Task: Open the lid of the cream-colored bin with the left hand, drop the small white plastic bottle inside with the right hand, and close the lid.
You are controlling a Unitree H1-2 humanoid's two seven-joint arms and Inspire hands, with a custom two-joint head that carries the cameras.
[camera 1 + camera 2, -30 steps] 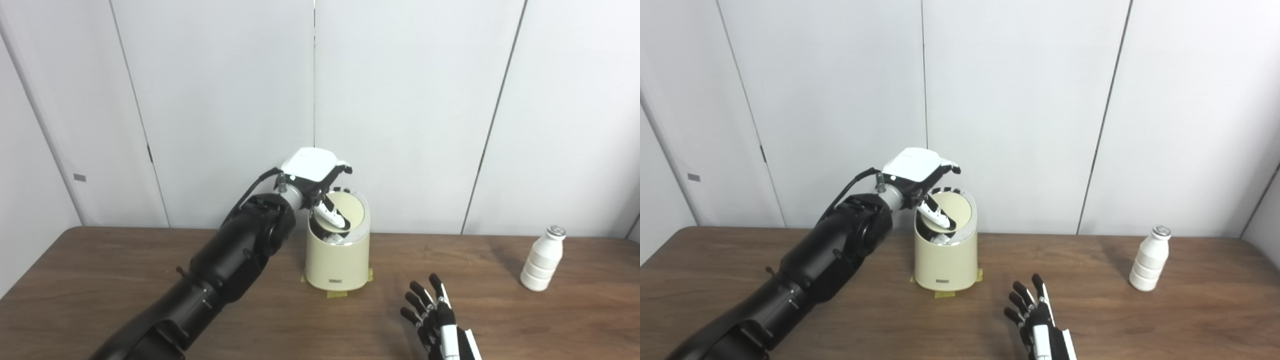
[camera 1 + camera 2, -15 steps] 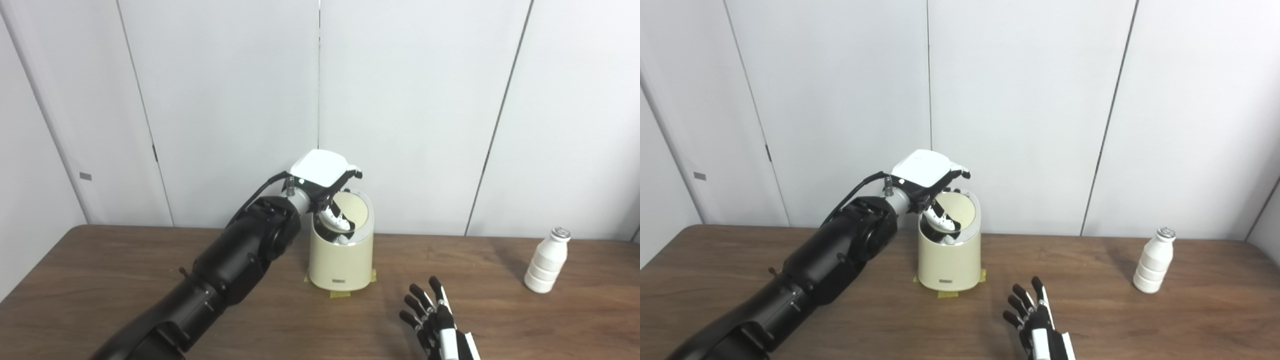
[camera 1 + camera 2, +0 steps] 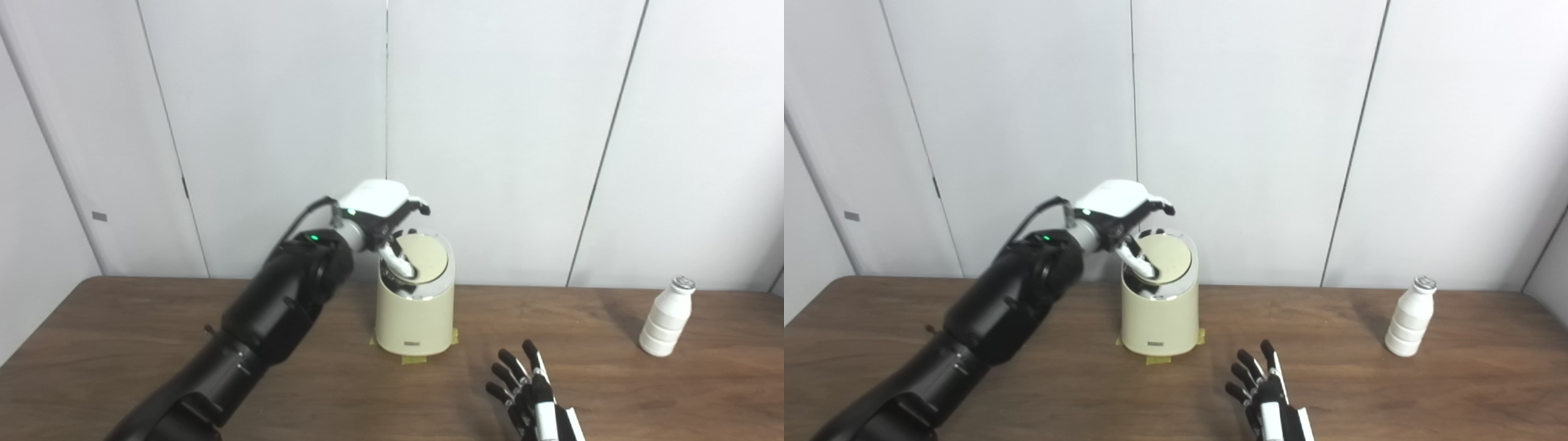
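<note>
A cream-colored cylindrical plastic bin (image 3: 414, 312) stands on the brown wood-grain desk (image 3: 122, 343), its foot fixed with strips of yellowish tape (image 3: 414, 359). Its round cream lid (image 3: 424, 263) is shut inside the shiny rim, which mirrors the dark hand on the left. The left hand (image 3: 383, 211), white-backed with black fingers, hovers at the top left of the bin; a finger (image 3: 1139, 263) reaches down to the lid's front left edge, the rest curled above it. The hand is not pinching the lid. The small white plastic bottle (image 3: 664, 318) with a silvery cap stands upright on the desk, well apart to the right of the bin. The right hand (image 3: 530, 398) hovers low near the front edge, fingers spread and empty, between bin and bottle.
</note>
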